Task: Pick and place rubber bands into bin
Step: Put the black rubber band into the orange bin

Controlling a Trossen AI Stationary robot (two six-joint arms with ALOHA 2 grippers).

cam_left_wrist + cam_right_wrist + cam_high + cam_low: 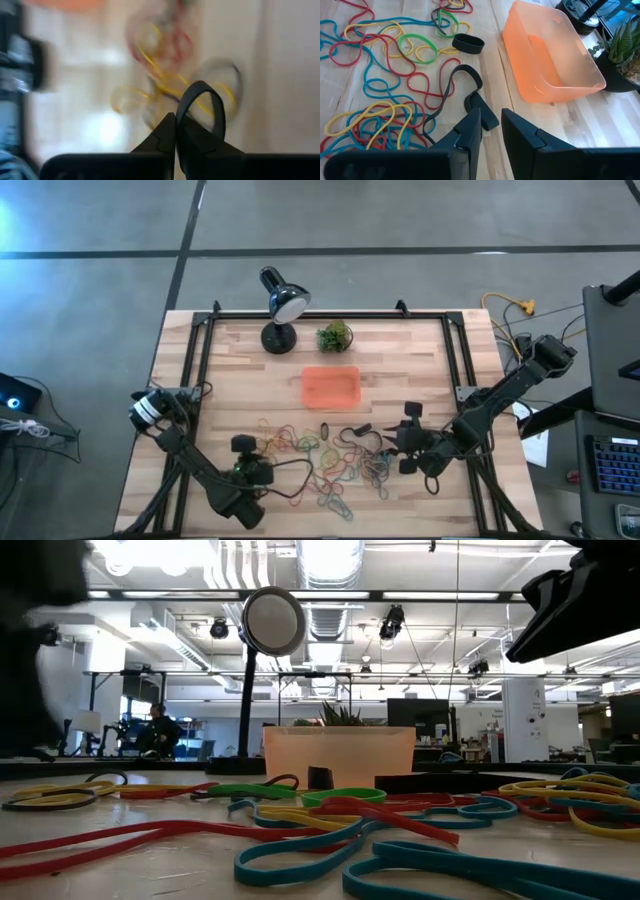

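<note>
Left gripper [176,125], seen from its wrist: jaws pressed together on a black band [202,107], whose loop stands up past the fingertips. From above, I place this gripper [250,468] at the near-left edge of the scattered bands [330,455]. The bin [331,385] lies farther back on the table and to its right, with the heap of bands between, so the carry I expect runs diagonally away from me over the loops. The bin's long axis runs left to right across the table.

Right gripper [490,122]: jaws standing partly apart, nothing between them that I can see; a black band [455,82] lies on the table just past the fingertips. From above, this gripper [408,442] sits at the right edge of the pile, nearer to the bin than the left one.

Hard to make out: the left wrist view is smeared, so I cannot tell whether the band is clear of the table or tangled with its neighbours. In the low view, the bin [338,755] shows behind the bands, the left gripper only as a dark blur.
</note>
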